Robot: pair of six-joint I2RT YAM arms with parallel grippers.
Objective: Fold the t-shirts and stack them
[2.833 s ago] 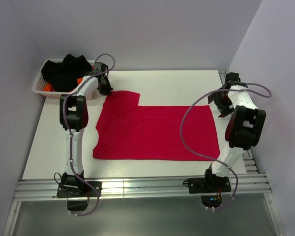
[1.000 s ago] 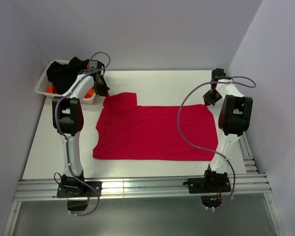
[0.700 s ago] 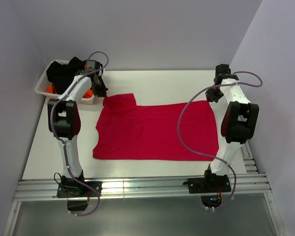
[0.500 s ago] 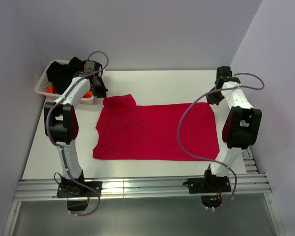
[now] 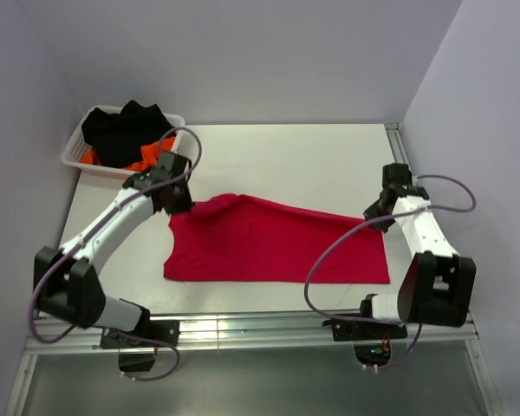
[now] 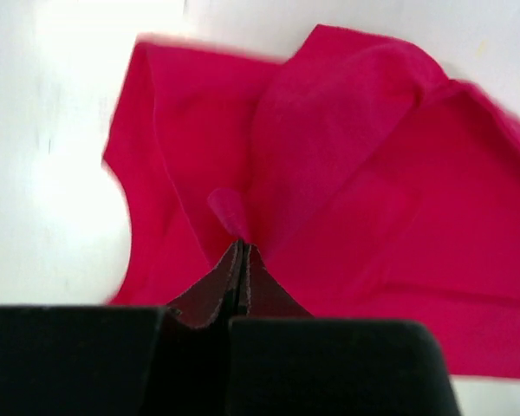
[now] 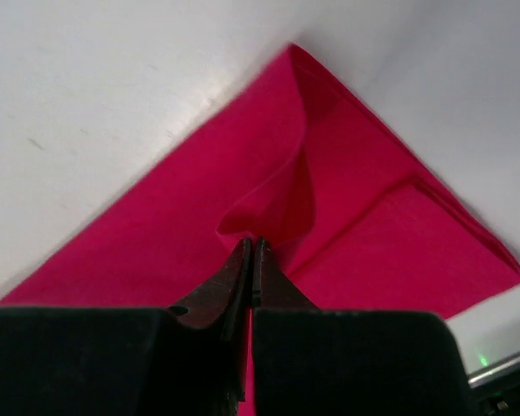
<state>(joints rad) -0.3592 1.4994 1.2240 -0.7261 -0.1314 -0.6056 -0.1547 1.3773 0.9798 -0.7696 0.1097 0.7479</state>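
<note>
A bright red t-shirt (image 5: 277, 251) lies across the middle of the white table, with its far edge lifted and drawn toward the near side. My left gripper (image 5: 181, 204) is shut on the shirt's far left corner, and the left wrist view shows a pinch of red cloth (image 6: 230, 208) at the closed tips of that gripper (image 6: 243, 246). My right gripper (image 5: 374, 213) is shut on the far right corner. In the right wrist view a fold of the shirt (image 7: 286, 199) rises from the closed tips of this gripper (image 7: 252, 244).
A white mesh basket (image 5: 74, 157) stands at the table's far left corner, holding black clothes (image 5: 121, 130) and some orange cloth (image 5: 145, 162). Walls close in the far, left and right sides. A metal rail (image 5: 251, 329) runs along the near edge.
Both arms have swung from the far side toward the near edge, each carrying a far corner of the red shirt. The shirt's far edge now sits over its middle.
</note>
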